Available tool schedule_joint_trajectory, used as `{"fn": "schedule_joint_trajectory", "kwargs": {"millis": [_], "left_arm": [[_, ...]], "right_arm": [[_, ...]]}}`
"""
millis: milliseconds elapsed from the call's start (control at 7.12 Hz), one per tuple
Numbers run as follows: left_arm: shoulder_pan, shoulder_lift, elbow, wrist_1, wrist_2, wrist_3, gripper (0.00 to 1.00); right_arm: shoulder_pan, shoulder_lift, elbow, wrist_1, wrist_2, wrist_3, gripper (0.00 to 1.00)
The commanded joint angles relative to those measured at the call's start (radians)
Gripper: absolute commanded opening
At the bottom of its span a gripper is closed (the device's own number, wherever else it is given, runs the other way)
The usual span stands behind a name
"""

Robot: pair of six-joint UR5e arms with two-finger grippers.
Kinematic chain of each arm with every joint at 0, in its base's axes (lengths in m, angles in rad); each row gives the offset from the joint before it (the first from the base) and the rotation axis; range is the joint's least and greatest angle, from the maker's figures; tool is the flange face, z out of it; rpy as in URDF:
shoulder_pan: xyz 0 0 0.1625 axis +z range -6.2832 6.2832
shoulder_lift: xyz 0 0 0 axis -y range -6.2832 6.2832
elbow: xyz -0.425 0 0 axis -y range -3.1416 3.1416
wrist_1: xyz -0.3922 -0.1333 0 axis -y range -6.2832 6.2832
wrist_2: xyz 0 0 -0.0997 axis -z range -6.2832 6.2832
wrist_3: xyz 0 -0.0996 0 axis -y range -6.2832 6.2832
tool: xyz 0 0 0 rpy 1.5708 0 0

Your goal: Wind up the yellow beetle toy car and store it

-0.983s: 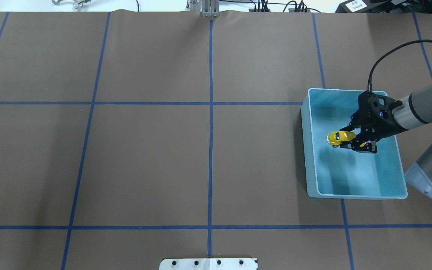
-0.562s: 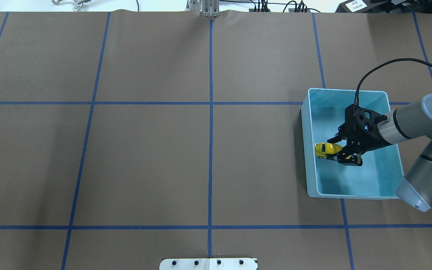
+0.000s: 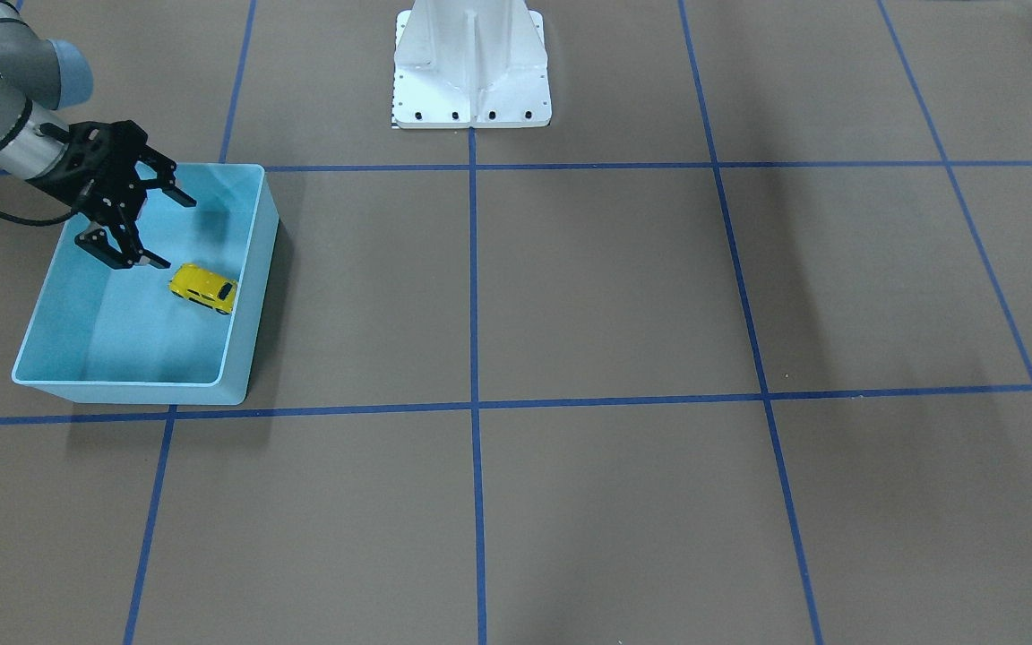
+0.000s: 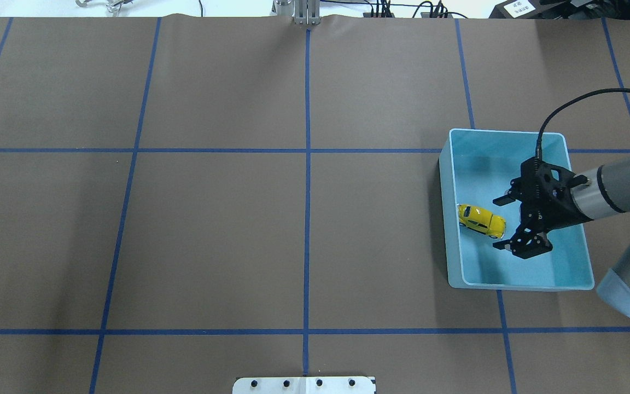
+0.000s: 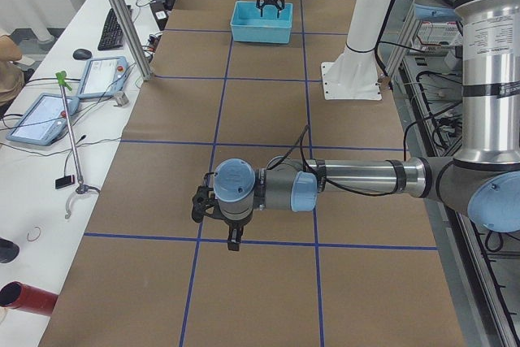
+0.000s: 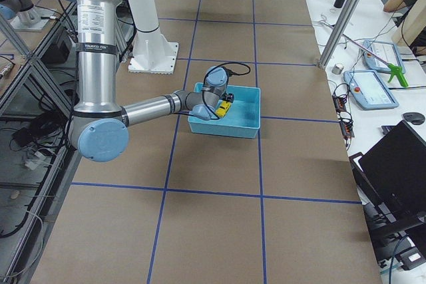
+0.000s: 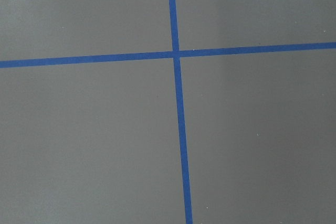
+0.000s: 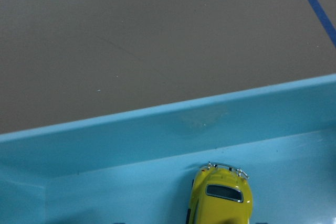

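The left gripper (image 5: 230, 229) hangs over the brown table (image 4: 211, 230); I cannot tell if its fingers are apart. The yellow beetle toy car (image 4: 481, 220) sits in the blue bin (image 4: 445, 219), near the wall facing the table's middle, slanted, one end toward that wall. Beside it the right gripper (image 3: 180, 233) hangs, fingers wide apart, holding nothing.

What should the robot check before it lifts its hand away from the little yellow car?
1. The yellow car sits inside the blue bin, on its wheels: ok.
2. The right gripper has its fingers spread open, not squeezing the car: ok.
3. Both fingers are clear of the car: ok.
4. The car is wound up: cannot tell.
5. The left arm is far from the bin: ok.
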Motion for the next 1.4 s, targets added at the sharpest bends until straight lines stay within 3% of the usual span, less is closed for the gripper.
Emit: {"fn": "schedule_joint_trajectory", "kwargs": {"millis": [0, 281, 421, 562, 983, 1264], "left_arm": [[0.000, 0.000, 0.000, 0.000, 0.000, 0.000, 1.00], [0.000, 0.000, 0.000, 0.000, -0.002, 0.000, 1.00], [0.000, 0.000, -0.002, 0.000, -0.002, 0.000, 1.00], [0.000, -0.002, -0.002, 0.000, -0.003, 0.000, 1.00], [0.002, -0.003, -0.003, 0.000, -0.003, 0.000, 1.00], [0.002, -0.005, -0.002, -0.002, -0.005, 0.000, 1.00]], "right_arm": [[0.226, -0.029, 0.131, -0.199, 0.120, 0.029, 1.00], [0.394, -0.017, 0.139, -0.341, 0.117, 0.208, 1.00], [0.455, -0.009, 0.118, -0.372, 0.117, 0.428, 1.00], [0.500, -0.009, 0.054, -0.378, 0.122, 0.504, 1.00], [0.690, -0.103, -0.004, -0.586, 0.120, 0.493, 1.00], [0.701, -0.129, -0.022, -0.682, 0.094, 0.443, 1.00]]}}
